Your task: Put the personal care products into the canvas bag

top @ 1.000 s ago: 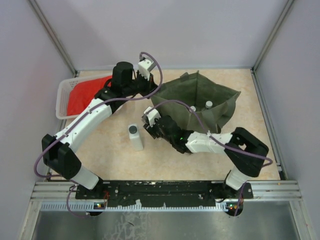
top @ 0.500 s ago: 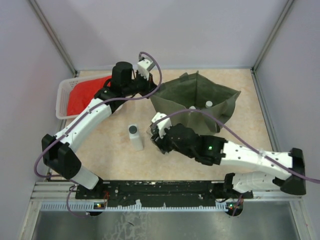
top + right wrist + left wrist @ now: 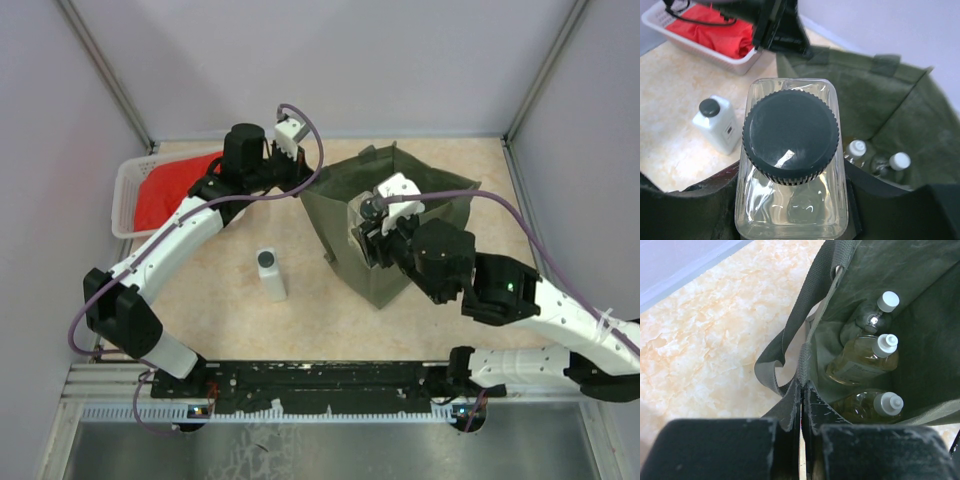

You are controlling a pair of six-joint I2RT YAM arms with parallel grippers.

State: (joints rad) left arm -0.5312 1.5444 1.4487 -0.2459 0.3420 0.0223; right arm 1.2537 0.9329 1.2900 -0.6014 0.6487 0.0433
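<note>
Three bottles (image 3: 862,362) in bag (image 3: 920,300) (black-capped bottle (image 3: 790,150) held)

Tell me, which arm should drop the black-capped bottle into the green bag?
Right. The right gripper is shut on the black-capped bottle, just in front of the canvas bag's open top. The left gripper is pinching the bag's rim, so it looks less free.

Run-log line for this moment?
left gripper: shut on canvas bag | right gripper: holding black-cap bottle in front of bag | white bottle: outside bag
</note>
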